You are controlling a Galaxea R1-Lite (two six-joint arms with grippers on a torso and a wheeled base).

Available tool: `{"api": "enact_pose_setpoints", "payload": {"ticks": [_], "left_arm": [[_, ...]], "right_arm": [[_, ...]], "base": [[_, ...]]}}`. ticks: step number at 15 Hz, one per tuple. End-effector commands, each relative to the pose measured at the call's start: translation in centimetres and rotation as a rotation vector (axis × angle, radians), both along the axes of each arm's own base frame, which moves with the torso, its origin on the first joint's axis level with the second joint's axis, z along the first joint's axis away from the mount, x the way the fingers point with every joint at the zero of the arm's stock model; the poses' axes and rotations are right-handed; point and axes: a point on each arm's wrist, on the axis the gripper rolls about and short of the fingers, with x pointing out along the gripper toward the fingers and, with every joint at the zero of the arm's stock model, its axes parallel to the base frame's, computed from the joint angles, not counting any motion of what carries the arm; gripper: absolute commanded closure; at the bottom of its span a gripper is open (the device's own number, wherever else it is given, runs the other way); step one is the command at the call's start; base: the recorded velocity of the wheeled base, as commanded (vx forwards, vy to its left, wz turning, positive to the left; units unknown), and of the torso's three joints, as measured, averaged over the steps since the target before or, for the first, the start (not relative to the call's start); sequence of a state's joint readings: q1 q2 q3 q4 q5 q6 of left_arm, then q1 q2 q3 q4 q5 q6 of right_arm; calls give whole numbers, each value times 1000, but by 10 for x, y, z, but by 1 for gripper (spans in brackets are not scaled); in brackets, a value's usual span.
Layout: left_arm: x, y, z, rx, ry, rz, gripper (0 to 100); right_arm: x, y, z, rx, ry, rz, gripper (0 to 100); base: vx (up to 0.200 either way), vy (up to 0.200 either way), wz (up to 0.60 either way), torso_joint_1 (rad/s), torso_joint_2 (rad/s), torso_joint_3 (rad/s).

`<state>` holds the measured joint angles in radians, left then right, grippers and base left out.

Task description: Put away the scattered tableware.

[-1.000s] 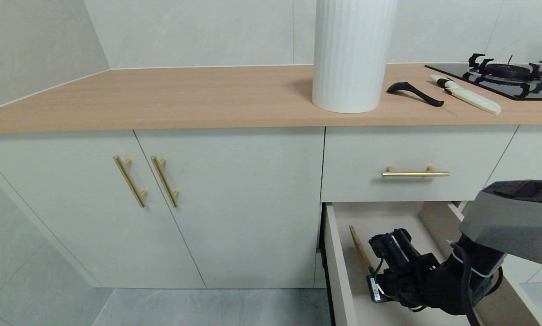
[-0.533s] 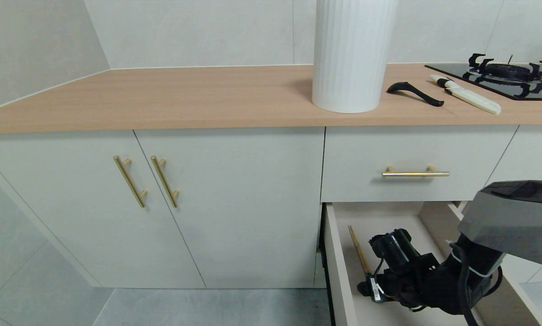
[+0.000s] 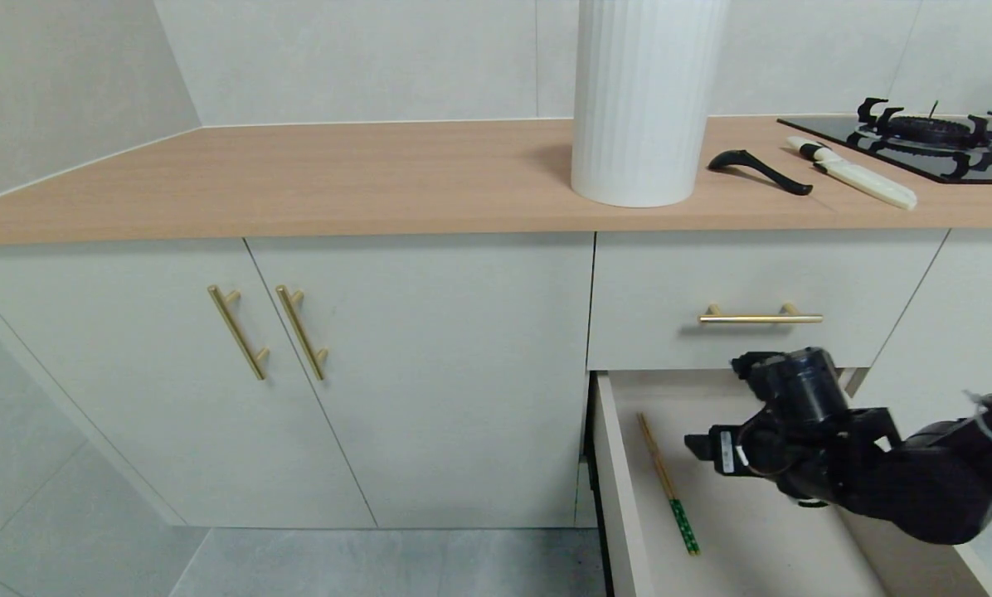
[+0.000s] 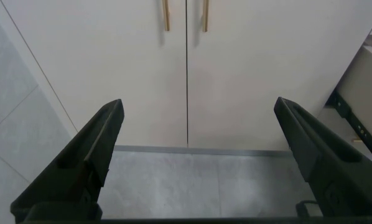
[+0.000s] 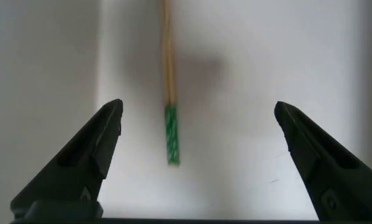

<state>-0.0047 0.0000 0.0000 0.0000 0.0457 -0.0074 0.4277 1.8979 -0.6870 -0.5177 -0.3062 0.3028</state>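
Note:
A pair of wooden chopsticks (image 3: 666,485) with green ends lies flat on the floor of the open lower drawer (image 3: 620,497), near its left wall. My right gripper (image 3: 706,450) hovers above the drawer, to the right of the chopsticks, open and holding nothing. In the right wrist view the chopsticks (image 5: 168,81) lie below, between the spread fingers of that gripper (image 5: 198,111). On the counter lie a black spoon (image 3: 759,170) and a white knife (image 3: 854,175). My left gripper (image 4: 198,112) is open, low in front of the cabinet doors (image 4: 186,68).
A tall white ribbed cylinder (image 3: 641,99) stands on the wooden counter (image 3: 338,178) left of the spoon. A gas hob (image 3: 931,141) sits at the far right. The upper drawer with a gold handle (image 3: 760,317) is closed above the open one. Grey floor tiles (image 4: 192,180) lie below.
My right gripper has let go of the chopsticks and risen up and to the right out of the drawer. The chopsticks now rest on the drawer floor.

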Motion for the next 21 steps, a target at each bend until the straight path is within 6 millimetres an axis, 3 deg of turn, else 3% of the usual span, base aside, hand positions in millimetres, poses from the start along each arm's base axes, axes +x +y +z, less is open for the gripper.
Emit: {"api": "enact_pose_setpoints", "payload": {"ticks": [1, 3, 5, 7, 15, 21], "left_arm": [[0, 0, 0, 0, 0, 0, 0], [0, 0, 0, 0, 0, 0, 0], [0, 0, 0, 0, 0, 0, 0], [0, 0, 0, 0, 0, 0, 0], [0, 0, 0, 0, 0, 0, 0], [0, 0, 0, 0, 0, 0, 0]], "right_arm": [[-25, -32, 76, 41, -246, -45, 0], [-40, -44, 104, 50, -343, -46, 0], [-48, -50, 115, 29, -386, -43, 0], [-51, -59, 118, -19, -401, -49, 0], [-51, -59, 117, -23, -398, -49, 0], [-51, -60, 116, -36, -394, -48, 0]], "base": [[0, 0, 0, 0, 0, 0], [0, 0, 0, 0, 0, 0], [0, 0, 0, 0, 0, 0], [0, 0, 0, 0, 0, 0], [0, 0, 0, 4, -16, -11], [0, 0, 0, 113, -369, -268]]}}
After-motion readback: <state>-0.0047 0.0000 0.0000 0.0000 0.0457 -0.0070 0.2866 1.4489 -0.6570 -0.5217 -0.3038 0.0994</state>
